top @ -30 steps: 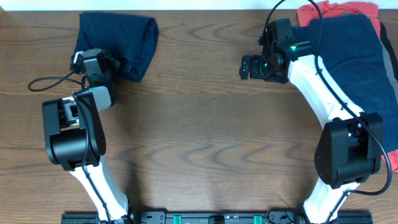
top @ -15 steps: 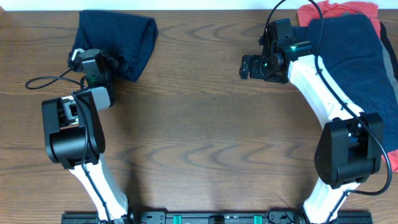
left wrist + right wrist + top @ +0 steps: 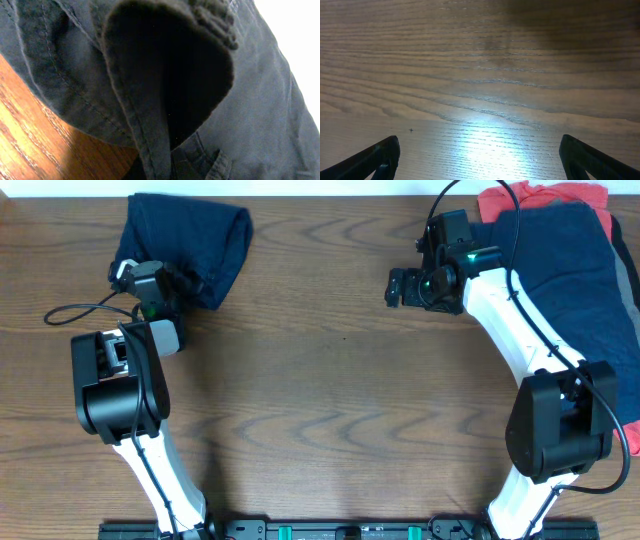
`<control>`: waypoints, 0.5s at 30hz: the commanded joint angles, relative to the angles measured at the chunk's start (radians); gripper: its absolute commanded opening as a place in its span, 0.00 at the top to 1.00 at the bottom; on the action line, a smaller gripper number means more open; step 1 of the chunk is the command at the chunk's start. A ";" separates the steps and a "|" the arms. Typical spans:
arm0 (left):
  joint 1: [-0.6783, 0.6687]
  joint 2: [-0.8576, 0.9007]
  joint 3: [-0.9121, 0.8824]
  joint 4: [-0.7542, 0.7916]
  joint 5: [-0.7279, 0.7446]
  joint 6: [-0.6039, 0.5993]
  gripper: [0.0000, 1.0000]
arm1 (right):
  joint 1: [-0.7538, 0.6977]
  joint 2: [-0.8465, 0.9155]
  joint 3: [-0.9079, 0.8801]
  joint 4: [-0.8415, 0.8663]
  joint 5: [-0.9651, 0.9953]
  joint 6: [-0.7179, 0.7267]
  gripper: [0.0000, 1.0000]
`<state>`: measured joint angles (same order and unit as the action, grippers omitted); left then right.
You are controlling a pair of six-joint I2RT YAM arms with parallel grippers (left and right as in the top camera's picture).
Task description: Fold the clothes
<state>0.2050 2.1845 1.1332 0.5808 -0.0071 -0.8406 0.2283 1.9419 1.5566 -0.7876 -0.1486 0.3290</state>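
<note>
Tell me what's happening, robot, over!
Left jaws at navy cloth, grip hidden. Right jaws open over table. Pile at right unfolded. Nothing blocking.

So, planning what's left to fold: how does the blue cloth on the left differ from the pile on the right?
The blue cloth is small and bunched; the pile is bigger and spread out. The blue cloth seems one piece; the pile has a red cloth beneath. Both show dark blue fabric.

A dark blue garment fills the space directly ahead, with a stitched hem curling up closest. The wooden table shows below left.
</note>
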 commanded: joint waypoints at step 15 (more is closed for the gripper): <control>0.036 0.020 0.027 -0.082 -0.032 -0.188 0.94 | 0.006 -0.009 -0.004 -0.001 0.026 0.011 0.01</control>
<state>0.2192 2.1845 1.1564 0.5148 -0.0063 -0.9577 0.2283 1.9419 1.5566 -0.7883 -0.1383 0.3290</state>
